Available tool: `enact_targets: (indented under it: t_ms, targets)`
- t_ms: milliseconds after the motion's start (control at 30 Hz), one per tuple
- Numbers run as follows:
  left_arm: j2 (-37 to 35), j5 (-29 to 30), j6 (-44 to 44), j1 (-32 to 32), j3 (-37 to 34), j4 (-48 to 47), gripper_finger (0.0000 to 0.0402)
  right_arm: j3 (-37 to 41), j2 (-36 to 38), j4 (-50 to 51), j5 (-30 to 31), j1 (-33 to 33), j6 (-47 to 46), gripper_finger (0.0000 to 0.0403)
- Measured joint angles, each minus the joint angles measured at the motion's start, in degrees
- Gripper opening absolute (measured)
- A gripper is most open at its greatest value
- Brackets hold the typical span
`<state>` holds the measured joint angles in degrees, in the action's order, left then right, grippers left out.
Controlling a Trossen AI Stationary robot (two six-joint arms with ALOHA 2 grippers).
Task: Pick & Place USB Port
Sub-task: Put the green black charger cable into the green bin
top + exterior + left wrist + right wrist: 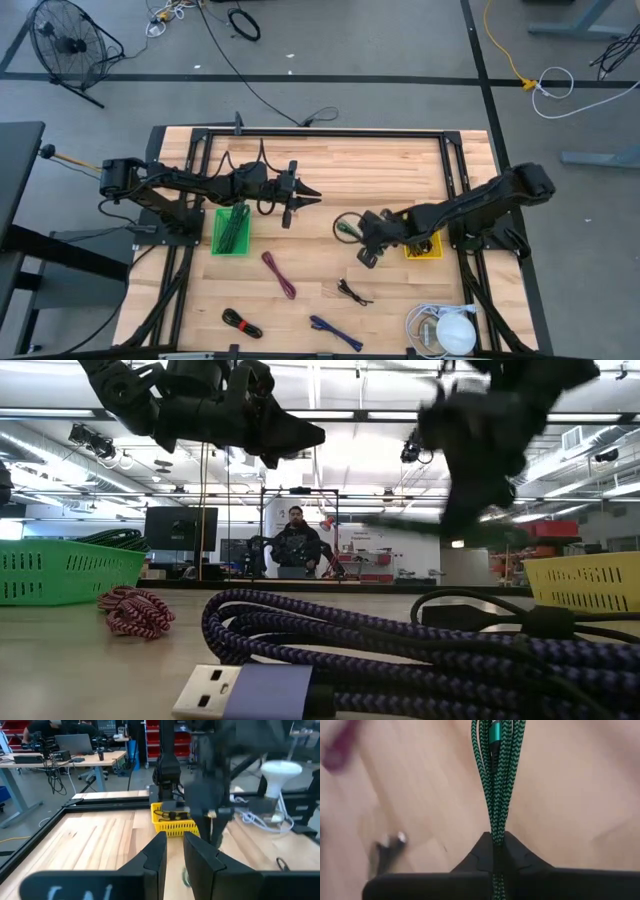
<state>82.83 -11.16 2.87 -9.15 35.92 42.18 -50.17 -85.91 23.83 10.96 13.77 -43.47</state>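
My right gripper (pixel 362 232) is over the table's middle, left of the yellow basket (pixel 422 246), and is shut on a green braided cable (pixel 346 228) coiled into a loop. My left gripper (pixel 305 197) hovers over the far middle of the table, right of the green basket (pixel 232 230), which holds dark cables. In the left wrist view its fingers (pixel 174 855) stand a narrow gap apart with nothing between them. On the wood lie a maroon cable (pixel 280 273), a small black cable (pixel 352 292), a black-and-red one (pixel 242 323) and a blue one (pixel 335 333). My right gripper (pixel 495 842) pinches several strands of the green cable's bundle (pixel 495 831) between its two fingers. The strands run straight out past the fingertips, along the fingers. The fingers slant down toward the table's left. In the low view the cable seems lifted clear of the wood.
A white lamp with white cord (pixel 446 330) sits at the near right corner. Black frame rails (pixel 320 133) run round the table. In the low view the blue cable's USB plug (pixel 250 690) fills the foreground, and a person (pixel 297 540) sits far behind the table.
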Motion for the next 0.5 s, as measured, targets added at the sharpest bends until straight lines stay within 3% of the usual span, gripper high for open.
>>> enact_targets:
  t_ms: [267, 367, 500]
  targets:
    - [0.0, -0.03, -2.94, 0.0, 0.02, 6.17, 0.0071, -4.74, 13.09, 1.1, 13.57, -2.52, 11.36, 0.0006]
    - [0.0, -0.02, -5.12, 0.0, 0.02, 9.61, 0.0071, -4.87, 15.88, -3.33, 17.33, -2.94, 16.04, 0.0006]
    - [0.0, -0.04, -6.77, 0.0, 0.02, 15.08, 0.0071, -4.92, 15.7, -13.94, 18.05, -2.99, 24.26, 0.0006]
